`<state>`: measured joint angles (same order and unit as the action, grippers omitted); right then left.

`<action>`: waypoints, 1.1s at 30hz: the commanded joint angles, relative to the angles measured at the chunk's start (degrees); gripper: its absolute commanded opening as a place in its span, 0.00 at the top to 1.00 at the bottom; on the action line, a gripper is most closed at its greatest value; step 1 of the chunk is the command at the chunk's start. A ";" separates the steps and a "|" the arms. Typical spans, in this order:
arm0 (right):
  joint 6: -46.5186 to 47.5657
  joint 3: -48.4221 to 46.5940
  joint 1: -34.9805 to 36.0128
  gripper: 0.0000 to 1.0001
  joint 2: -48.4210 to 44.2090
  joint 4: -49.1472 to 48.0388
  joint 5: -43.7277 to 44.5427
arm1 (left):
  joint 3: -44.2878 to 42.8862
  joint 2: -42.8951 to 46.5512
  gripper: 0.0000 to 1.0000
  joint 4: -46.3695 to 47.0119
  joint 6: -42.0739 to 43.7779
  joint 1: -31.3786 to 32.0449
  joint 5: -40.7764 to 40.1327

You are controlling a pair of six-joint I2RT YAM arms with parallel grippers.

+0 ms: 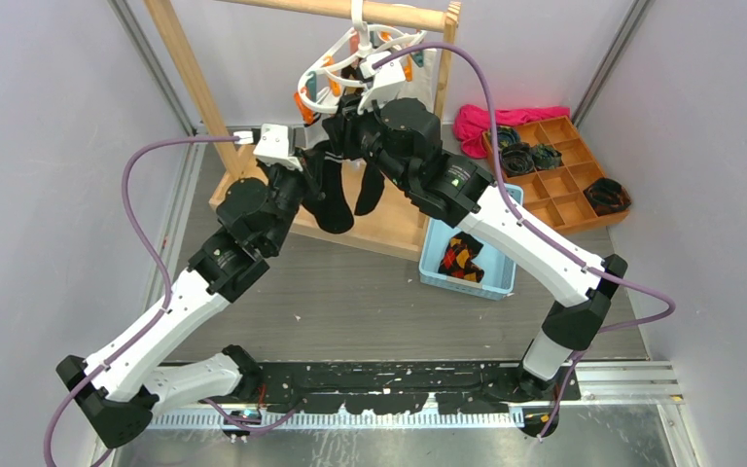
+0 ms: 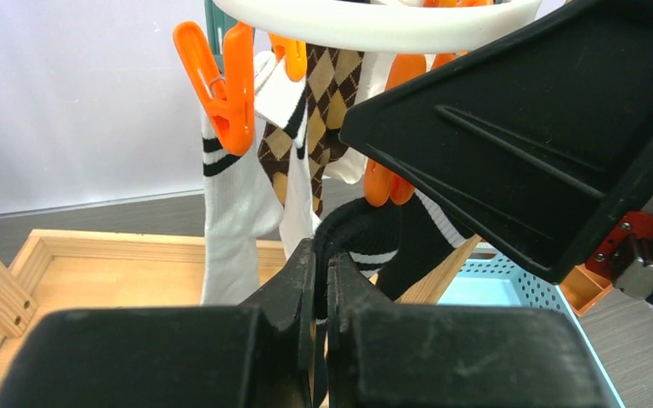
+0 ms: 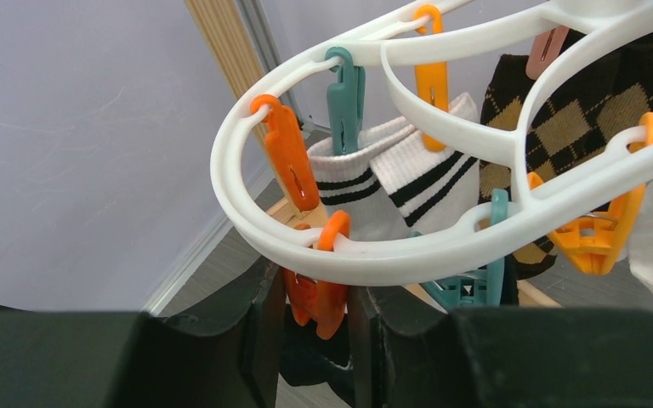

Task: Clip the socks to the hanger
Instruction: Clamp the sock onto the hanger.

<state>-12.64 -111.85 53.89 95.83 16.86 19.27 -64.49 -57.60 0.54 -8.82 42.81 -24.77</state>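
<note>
The left pincer (image 2: 321, 255) fills the bottom of its own wrist view. Its two fingers are pressed together on the cuff of a black sock (image 2: 366, 234), whose thin white stripes show just above the fingertips. Behind it, a white sock (image 2: 234, 212) with black bands and a brown argyle sock (image 2: 327, 93) hang from clips on the hanger (image 2: 374, 25).

In the right wrist view, the right pincer (image 3: 315, 285) is clamped on an orange clip (image 3: 321, 302) that hangs from the near rim of the hanger (image 3: 247, 127). One finger sits on each side of the clip, with dark cloth just below it. Teal and orange clips line the rest of the white ring, and two of them hold white striped cuffs.

From above, the hanger (image 1: 350, 58) hangs by its hook from the top bar of a wooden rack (image 1: 185, 68). Both arms reach up to its lower edge. The black socks (image 1: 331, 199) dangle between the arms, over the rack's wooden base and clear of the worktop (image 1: 370, 302). To the right, a blue basket (image 1: 428, 268) holds argyle socks, and beyond it are a compartmented wooden tray (image 1: 559, 209) and a pink cloth (image 1: 501, 122).
</note>
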 commanded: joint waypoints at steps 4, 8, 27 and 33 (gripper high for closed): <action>-0.70 -1.80 -0.67 0.89 -1.12 -3.30 0.38 | 2.68 2.40 1.00 4.66 4.42 0.27 8.81; -1.11 0.43 -0.90 0.89 -2.36 -4.96 -1.59 | 8.23 5.90 1.00 8.20 12.83 -0.86 18.13; -3.44 10.34 -3.06 0.89 -8.59 -13.38 -11.08 | 1.85 -4.44 1.00 22.82 -8.93 -33.60 86.28; -4.27 11.52 -3.94 0.89 -9.21 -14.31 -12.69 | -0.05 -9.08 1.00 31.64 -15.48 -33.66 88.36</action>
<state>-15.66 -100.95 50.85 89.23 6.37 8.01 -61.60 -65.43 21.32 -18.20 9.63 58.85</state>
